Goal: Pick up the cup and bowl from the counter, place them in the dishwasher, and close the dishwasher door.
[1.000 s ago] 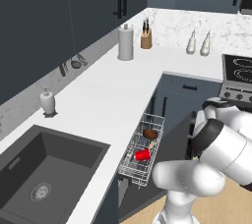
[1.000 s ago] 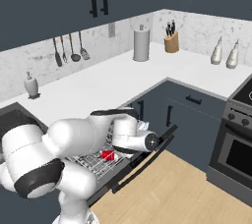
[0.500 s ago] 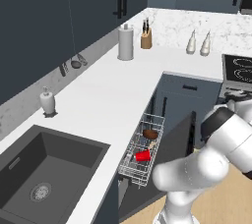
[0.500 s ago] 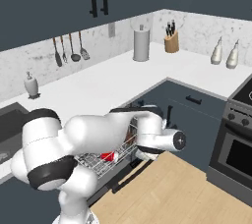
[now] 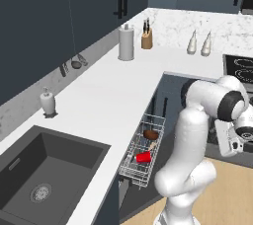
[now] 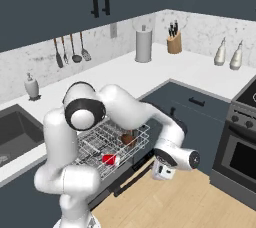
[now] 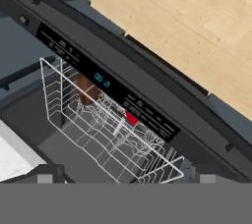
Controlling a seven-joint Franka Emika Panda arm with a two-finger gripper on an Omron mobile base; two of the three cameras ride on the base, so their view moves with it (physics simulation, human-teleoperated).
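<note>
Out past the door's free edge, your gripper [image 6: 162,171] hangs over the wood floor [image 6: 200,202], jaws spread wide and empty. At ten o'clock from it in the right base view, the pulled-out rack [image 6: 107,144] holds the bowl [image 6: 128,138] and cup [image 6: 109,159]. In front of it stands the dishwasher door [image 7: 147,78], partway open.
</note>
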